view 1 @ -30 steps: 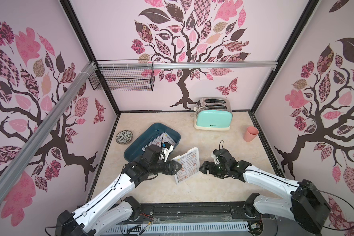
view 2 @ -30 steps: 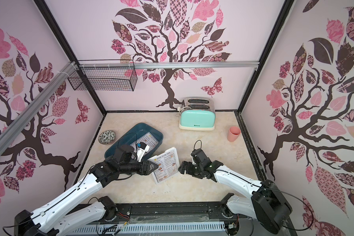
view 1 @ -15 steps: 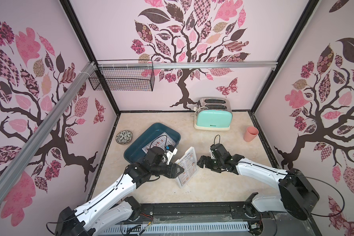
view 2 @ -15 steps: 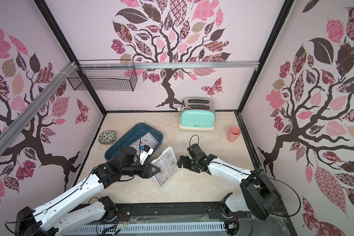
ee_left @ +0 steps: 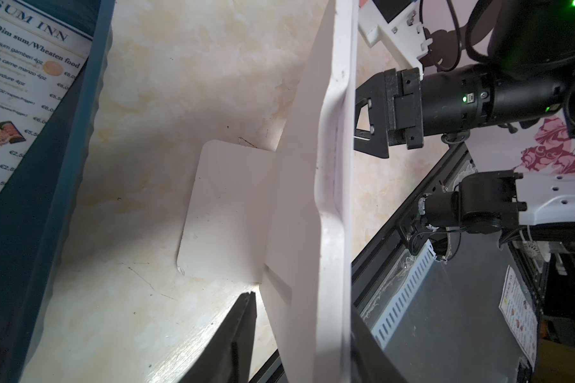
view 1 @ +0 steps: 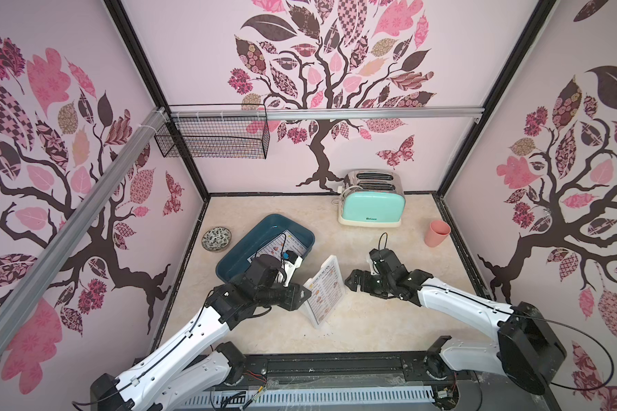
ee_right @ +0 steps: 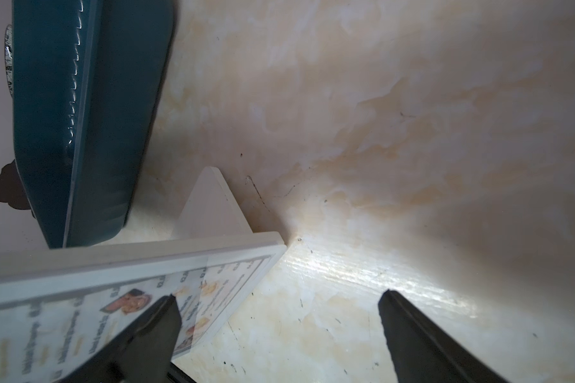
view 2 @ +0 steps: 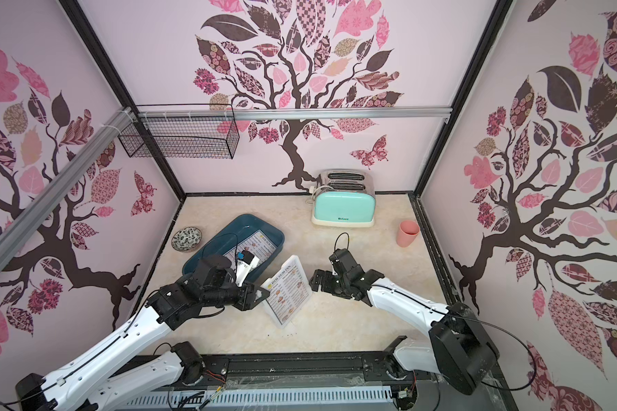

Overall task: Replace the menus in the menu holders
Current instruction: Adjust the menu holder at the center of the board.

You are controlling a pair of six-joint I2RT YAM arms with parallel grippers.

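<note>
The menu holder stands slanted on the counter between the two arms, propped on its bent foot. One menu sits in it, and its printed face is turned toward the right arm. The left arm's fingers reach in from behind and straddle the holder's side edge, one behind the panel and one in front. That looks like a bracing hold, meant to keep the light stand from sliding or tipping while the sheet is worked on. They are partly closed around the panel. A thin strip of counter seems to show between the rear finger and the panel, so I cannot tell whether they actually pinch it. The front finger is mostly hidden by the holder's edge. The right arm's fingers are spread wide and hold nothing. One hangs in front of the menu's face and the other over bare counter beside the holder's corner, probably lining up to take that edge. The second menu lies flat in the dark blue tray just behind the holder, within the left arm's reach. In both top views the left wrist and its cable cover part of it. The opening the sheet slides through cannot be made out in any view, and the print is blurred in the right wrist view.
</note>
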